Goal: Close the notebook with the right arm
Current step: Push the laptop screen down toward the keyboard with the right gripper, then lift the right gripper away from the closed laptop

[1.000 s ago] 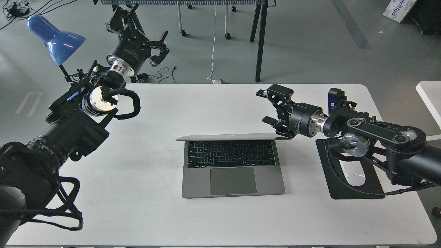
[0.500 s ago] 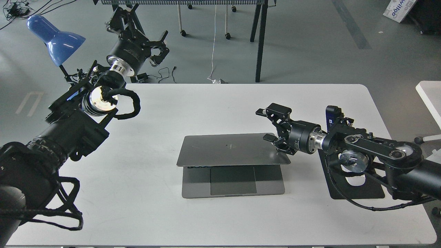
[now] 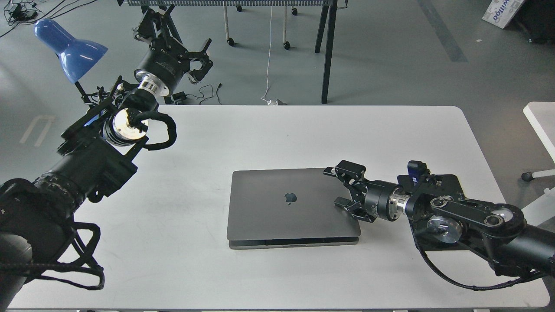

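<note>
The space-grey notebook (image 3: 286,208) lies in the middle of the white table (image 3: 260,134). Its lid is down almost flat, logo up, with a thin dark gap along the front edge. My right arm comes in from the right with its blue module (image 3: 415,171) near the wrist. Its gripper (image 3: 340,187) is open, fingers spread, and rests on the lid's right edge. My left gripper (image 3: 200,58) is open and empty, raised beyond the table's far left edge.
A black mouse pad (image 3: 451,184) lies right of the notebook, mostly covered by my right arm. A blue desk lamp (image 3: 69,47) stands at the far left. A white table corner (image 3: 540,121) sits at the right edge. Table legs and cables are on the floor behind.
My right gripper moved down and toward me, pushing the lid from upright to nearly flat over the keyboard. The left arm has not moved.
</note>
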{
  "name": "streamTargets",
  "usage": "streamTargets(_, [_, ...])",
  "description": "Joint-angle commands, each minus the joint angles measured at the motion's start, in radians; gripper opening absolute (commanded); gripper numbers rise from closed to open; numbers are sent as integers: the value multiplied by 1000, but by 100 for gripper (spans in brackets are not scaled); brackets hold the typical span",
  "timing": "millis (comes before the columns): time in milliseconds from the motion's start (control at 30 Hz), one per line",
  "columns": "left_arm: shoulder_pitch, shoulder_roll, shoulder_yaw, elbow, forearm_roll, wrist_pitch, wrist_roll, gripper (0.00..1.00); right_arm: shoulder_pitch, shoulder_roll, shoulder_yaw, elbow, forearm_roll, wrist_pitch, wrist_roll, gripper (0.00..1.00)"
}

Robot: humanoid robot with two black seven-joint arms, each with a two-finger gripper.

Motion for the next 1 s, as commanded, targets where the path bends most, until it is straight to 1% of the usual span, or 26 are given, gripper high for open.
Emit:
streamTargets(0, [0, 0, -1, 0, 0, 0, 0, 100, -13, 1, 1, -3, -11, -1, 0, 100])
streamTargets(533, [0, 0, 1, 0, 0, 0, 0, 100, -61, 18, 2, -11, -14, -8, 0, 100])
streamTargets(700, [0, 0, 1, 0, 0, 0, 0, 100, -56, 4, 39, 6, -8, -8, 2, 100])
streamTargets(833, [0, 0, -1, 0, 0, 0, 0, 100, -44, -45, 106, 49, -5, -7, 5, 100])
streamTargets(967, [0, 0, 1, 0, 0, 0, 0, 100, -21, -131, 243, 118, 3, 4, 9, 100])
